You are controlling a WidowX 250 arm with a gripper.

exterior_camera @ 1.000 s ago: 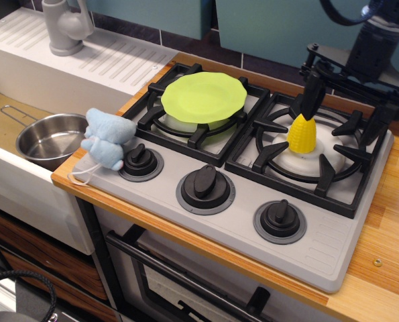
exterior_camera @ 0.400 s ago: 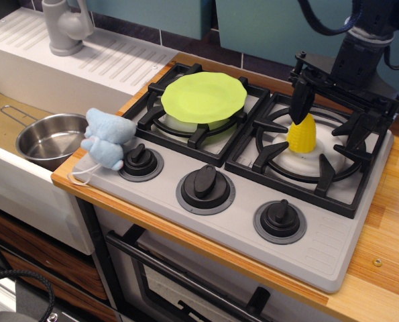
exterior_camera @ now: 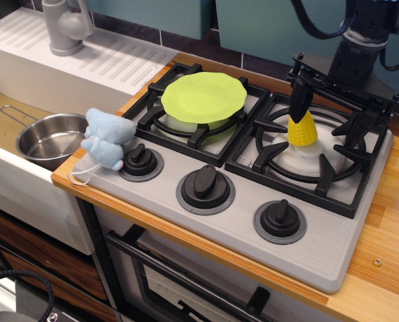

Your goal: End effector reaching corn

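The yellow corn (exterior_camera: 302, 129) stands upright, tip up, on the white cap of the right burner, inside the black grate. My black gripper (exterior_camera: 329, 113) hangs over that burner from the bulky arm at the top right. Its jaws stand wide apart and hold nothing. The left finger (exterior_camera: 299, 99) sits right at the corn's tip and hides it. The right finger (exterior_camera: 360, 123) is well to the right, near the grate's right arm. I cannot tell whether the left finger touches the corn.
A lime-green plate (exterior_camera: 204, 96) lies on the left burner. A light-blue plush toy (exterior_camera: 106, 139) sits at the stove's front left corner. A steel pot (exterior_camera: 50, 139) sits in the sink. Three black knobs (exterior_camera: 205, 181) line the stove front. The wooden counter (exterior_camera: 390, 221) runs along the right.
The arm has moved left and slightly forward over the right burner. The left finger has moved left across the corn's tip. The corn has shifted slightly back.
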